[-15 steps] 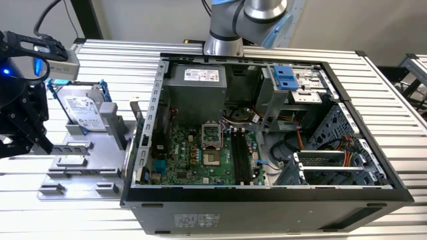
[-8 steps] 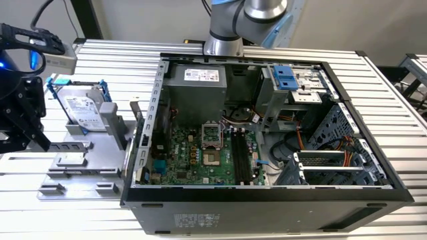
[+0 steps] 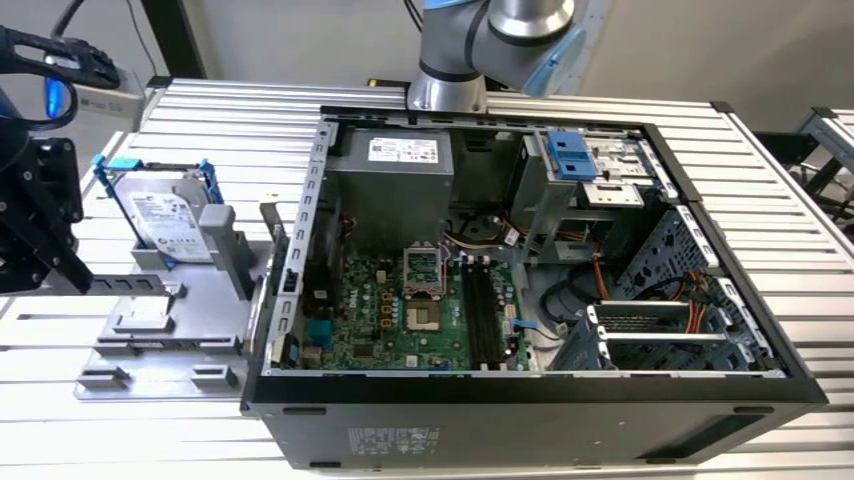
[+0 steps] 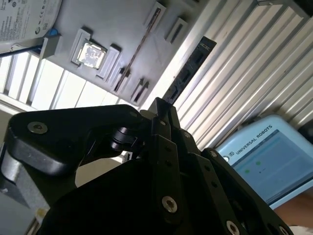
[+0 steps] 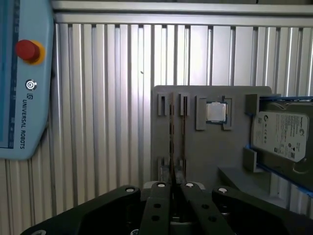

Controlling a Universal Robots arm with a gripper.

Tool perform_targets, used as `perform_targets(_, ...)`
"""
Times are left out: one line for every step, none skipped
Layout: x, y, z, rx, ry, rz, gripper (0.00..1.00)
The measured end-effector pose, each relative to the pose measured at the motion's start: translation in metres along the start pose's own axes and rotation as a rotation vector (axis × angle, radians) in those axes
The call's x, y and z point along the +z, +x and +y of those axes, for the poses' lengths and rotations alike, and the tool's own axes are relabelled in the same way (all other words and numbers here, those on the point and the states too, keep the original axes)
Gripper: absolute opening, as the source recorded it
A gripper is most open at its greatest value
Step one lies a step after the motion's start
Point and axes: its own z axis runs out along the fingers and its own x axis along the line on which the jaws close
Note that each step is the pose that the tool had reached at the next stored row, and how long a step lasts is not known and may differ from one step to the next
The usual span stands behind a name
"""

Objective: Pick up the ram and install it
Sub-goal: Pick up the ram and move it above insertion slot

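The ram (image 4: 139,48) is a thin brownish stick held edge-on in my gripper above the grey fixture plate (image 4: 112,19). In the first wrist view the ram (image 5: 183,132) runs lengthwise beside the small square chip. My black gripper (image 5: 172,190) hovers above the near end of the plate, its fingers (image 5: 160,210) closed on the ram. In the second wrist view the gripper (image 4: 161,115) holds the ram. In the exterior view the gripper (image 3: 47,250) hangs at the far left, beside the fixture plate (image 3: 187,300). The motherboard's long black slots (image 3: 483,312) lie inside the open case.
A silver hard drive (image 3: 167,215) in a blue frame stands on the fixture, with a square silver chip (image 3: 144,318) in front of it. The open computer case (image 3: 534,410) sits on the ribbed metal table (image 3: 787,200). A blue teach pendant (image 5: 19,98) lies beside the fixture.
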Motion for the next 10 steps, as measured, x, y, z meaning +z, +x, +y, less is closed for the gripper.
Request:
perform_targets(-0.0015, 0.0000, 0.0000, 0.000, -0.0001, 0.0000, 0.00)
perform_targets(-0.0031, -0.0001, 0.0001, 0.000, 0.0000, 0.0000, 0.00)
perform_targets(-0.0048, -0.0001, 0.0001, 0.000, -0.0001, 0.0001, 0.00)
perform_targets(-0.0063, -0.0001, 0.0001, 0.000, -0.0001, 0.0000, 0.00)
perform_targets(-0.0080, -0.0002, 0.0001, 0.000, 0.0000, 0.0000, 0.00)
perform_targets(-0.0097, -0.0002, 0.0001, 0.000, -0.0001, 0.0001, 0.00)
perform_targets(-0.0112, -0.0002, 0.0001, 0.000, 0.0000, 0.0000, 0.00)
perform_targets(-0.0127, -0.0003, 0.0001, 0.000, -0.0001, 0.0001, 0.00)
perform_targets(-0.0142, -0.0003, 0.0002, 0.000, 0.0000, 0.0001, 0.00)
perform_targets(-0.0157, -0.0003, 0.0002, 0.000, 0.0000, 0.0000, 0.00)
